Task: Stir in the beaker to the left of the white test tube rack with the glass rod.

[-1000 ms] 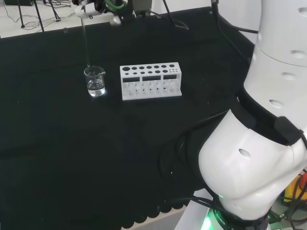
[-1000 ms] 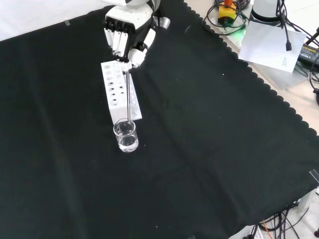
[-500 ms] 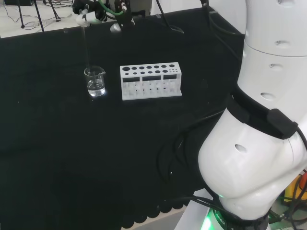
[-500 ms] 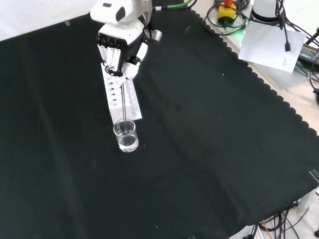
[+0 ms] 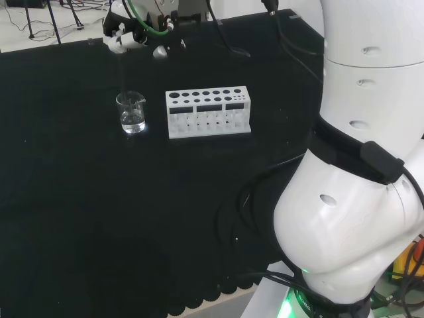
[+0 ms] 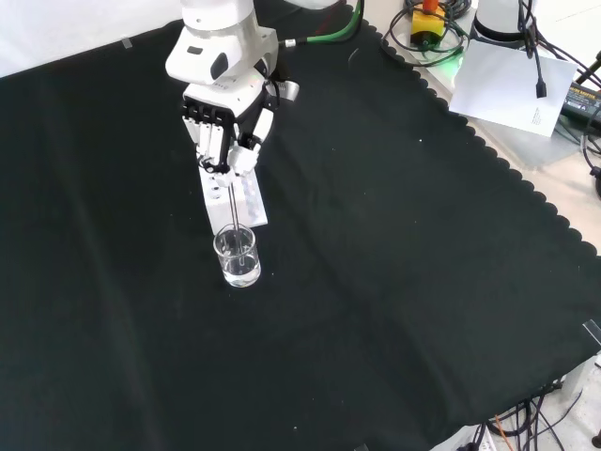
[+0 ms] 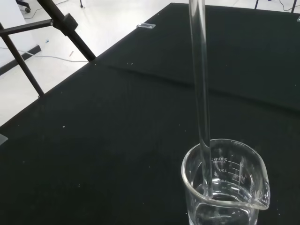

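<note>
A small clear beaker (image 5: 132, 112) (image 6: 236, 256) (image 7: 224, 187) with some clear liquid stands on the black cloth, left of the white test tube rack (image 5: 209, 112) (image 6: 236, 194) in the head view. My hand (image 6: 225, 124) (image 5: 127, 36) hovers above it, fingers curled on the top of a thin glass rod (image 6: 232, 204) (image 5: 121, 69) (image 7: 199, 79). The rod hangs nearly upright, and in the wrist view its lower end dips inside the beaker close to the wall.
In the head view the arm's big white links (image 5: 361, 159) rise at the right. Black tripod legs (image 7: 51, 28) stand beyond the cloth's far edge. Cables, a yellow device (image 6: 427, 23) and paper (image 6: 512, 80) lie off the cloth in the front view.
The hand has come down and shifted toward the beaker, lowering the rod so its tip now sits inside the beaker. Beaker and rack have stayed put.
</note>
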Controlling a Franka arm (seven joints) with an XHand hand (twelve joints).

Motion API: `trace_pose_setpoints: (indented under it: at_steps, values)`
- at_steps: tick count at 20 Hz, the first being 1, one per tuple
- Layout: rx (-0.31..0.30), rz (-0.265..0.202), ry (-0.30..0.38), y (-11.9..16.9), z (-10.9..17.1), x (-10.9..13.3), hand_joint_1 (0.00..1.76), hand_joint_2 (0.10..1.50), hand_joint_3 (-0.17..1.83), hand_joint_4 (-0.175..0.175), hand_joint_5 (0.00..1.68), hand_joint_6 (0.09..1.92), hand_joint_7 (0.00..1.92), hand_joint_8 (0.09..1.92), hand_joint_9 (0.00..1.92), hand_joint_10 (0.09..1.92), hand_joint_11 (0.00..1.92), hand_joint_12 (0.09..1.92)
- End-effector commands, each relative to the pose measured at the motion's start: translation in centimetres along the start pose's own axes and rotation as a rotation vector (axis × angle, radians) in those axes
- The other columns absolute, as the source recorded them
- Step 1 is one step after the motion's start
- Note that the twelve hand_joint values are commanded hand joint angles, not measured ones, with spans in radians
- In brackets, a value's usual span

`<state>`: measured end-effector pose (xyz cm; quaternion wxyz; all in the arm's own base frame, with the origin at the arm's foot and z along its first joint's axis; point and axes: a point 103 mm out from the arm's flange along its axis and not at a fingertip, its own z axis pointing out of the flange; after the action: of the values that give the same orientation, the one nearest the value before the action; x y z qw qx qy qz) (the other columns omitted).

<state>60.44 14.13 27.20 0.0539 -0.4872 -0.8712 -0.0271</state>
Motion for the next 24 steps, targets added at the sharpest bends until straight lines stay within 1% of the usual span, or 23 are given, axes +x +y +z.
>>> trace_pose_setpoints:
  at_steps: [1, 10, 13, 16, 20, 24]
  values:
    - [0.011, 0.001, -0.001, 0.1, 0.7, 0.1, 1.28, 1.12, 0.0, -0.175, 1.03, 0.62, 0.99, 1.33, 1.6, 0.96, 1.64, 0.89]
    - [0.033, -0.01, 0.009, 1.0, 2.0, -0.1, 1.28, 1.12, 0.0, -0.175, 1.03, 0.62, 0.99, 1.32, 1.6, 0.96, 1.64, 0.89]
    - [0.032, -0.009, 0.015, 1.3, 2.4, -0.4, 1.28, 1.12, 0.0, -0.175, 1.03, 0.62, 0.99, 1.32, 1.6, 0.96, 1.64, 0.89]
    - [0.027, -0.004, 0.013, 1.5, 2.2, -0.8, 1.28, 1.11, 0.0, -0.175, 1.03, 0.62, 0.99, 1.32, 1.6, 0.96, 1.64, 0.89]
    - [0.018, 0.022, 0.017, 1.3, 1.6, -2.3, 1.28, 1.11, 0.0, -0.175, 1.03, 0.62, 0.99, 1.32, 1.6, 0.96, 1.64, 0.89]
    - [0.021, 0.045, 0.011, 0.5, 1.4, -3.6, 1.28, 1.11, 0.0, -0.175, 1.03, 0.61, 0.99, 1.32, 1.6, 0.96, 1.64, 0.89]
